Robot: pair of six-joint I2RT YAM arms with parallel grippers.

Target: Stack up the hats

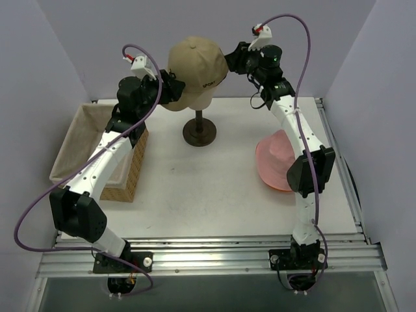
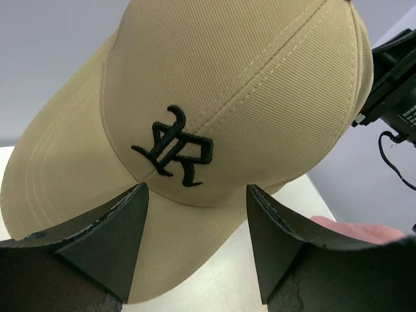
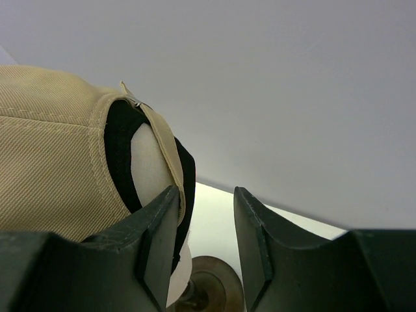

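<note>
- Top view: tan twill baseball cap [image 1: 195, 65] with dark lettering on its side. It sits on a cream egg-shaped head form [image 1: 195, 99] above a dark round stand [image 1: 199, 132], at the rear centre of the white table [image 1: 195, 188].
- Top view: pale pink soft hat [image 1: 274, 155] lies flat on the table to the right, partly covered by the right arm. An orange edge shows at its near rim; whether that is a separate hat cannot be told.
- Top view: left gripper [image 1: 173, 90] is just beside the cap's left side and right gripper [image 1: 229, 62] just beside its right. The finger gaps are too small to read here.
- Left wrist view: the cap's front panel bears a black embroidered monogram [image 2: 172, 153]. The brim is cut off at left and hidden below behind the fingers. The left gripper [image 2: 197, 240] is released, its 2 fingers spread wide, with the brim just beyond them and unclamped.
- Right wrist view: at the cap's rear opening, a black fabric layer [image 3: 117, 156] lies under the tan edge and the cream form shows through. The crown is cut off at left. The right gripper [image 3: 205, 247] is released, with table showing through its gap. 1 finger [image 3: 153, 247] overlaps the cap's rear edge; contact cannot be told.
</note>
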